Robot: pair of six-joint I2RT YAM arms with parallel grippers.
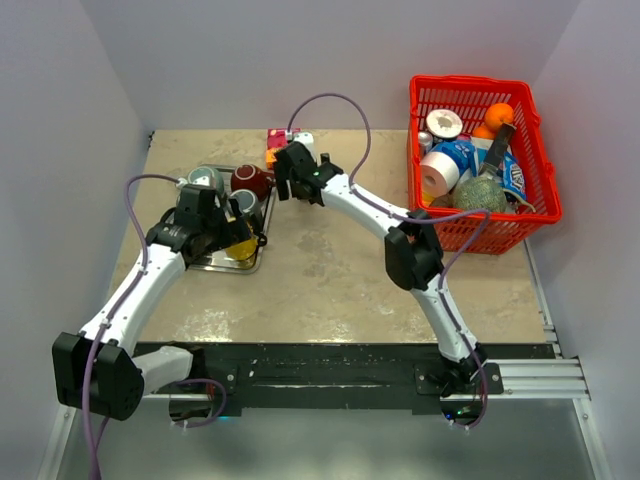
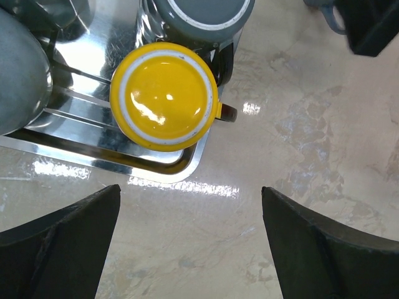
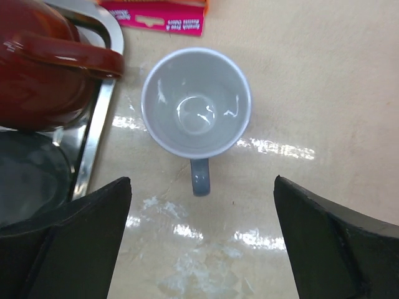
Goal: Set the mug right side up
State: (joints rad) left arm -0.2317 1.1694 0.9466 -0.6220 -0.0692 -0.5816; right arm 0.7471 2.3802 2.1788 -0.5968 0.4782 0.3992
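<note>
We count one grey mug upright on the tabletop, mouth up, just beside the tray. Two tools, both spread wide and empty: right tool above this mug, left tool near one yellow cup on the tray.

Both arms reach forward with bent elbows. The left gripper points down, its jaws spread wide. The right gripper points down too, jaws spread wide.
</note>
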